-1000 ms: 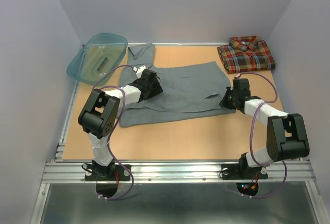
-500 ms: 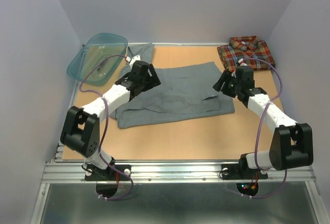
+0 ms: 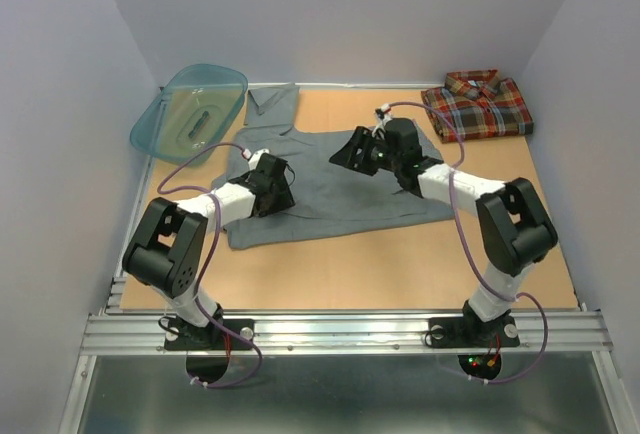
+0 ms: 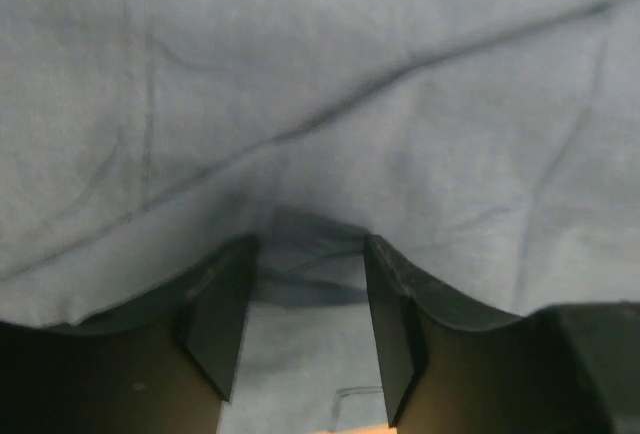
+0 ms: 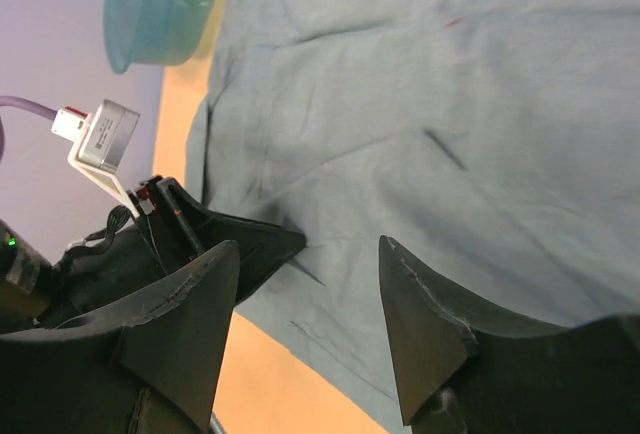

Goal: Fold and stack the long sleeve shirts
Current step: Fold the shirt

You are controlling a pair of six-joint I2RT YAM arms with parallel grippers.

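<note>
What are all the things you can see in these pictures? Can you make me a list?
grey shirt: one, plain grey, spread out in the middle of the table
plaid shirt: one, red, orange and dark blue, folded at the far right corner
basin: one, see-through teal, tilted at the far left corner
table: one, light wood
rail: one, silver metal, along the near edge under the arm bases
left gripper: one, black, fingers apart, down on the grey shirt's left part
right gripper: one, black, fingers apart, above the grey shirt's far side
</note>
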